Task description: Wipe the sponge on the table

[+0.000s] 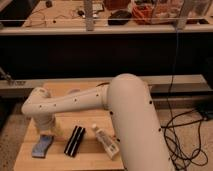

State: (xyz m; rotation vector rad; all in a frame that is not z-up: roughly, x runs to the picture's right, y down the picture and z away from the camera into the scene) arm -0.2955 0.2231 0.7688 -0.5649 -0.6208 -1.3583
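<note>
The blue-grey sponge [42, 145] lies near the front left corner of the light wooden table [90, 159]. My white arm reaches across the table from the right. Its wrist bends down at the left, so the gripper [48, 130] hangs just above and slightly behind the sponge. The wrist housing hides the gripper's tips, and I cannot tell whether it touches the sponge.
A black bar with white stripes [75, 140] lies right of the sponge. Beside it is a white capped tube [105, 142]. A cluttered workbench with metal posts [89, 15] runs along the back. Black cables [187, 135] trail over the floor at the right.
</note>
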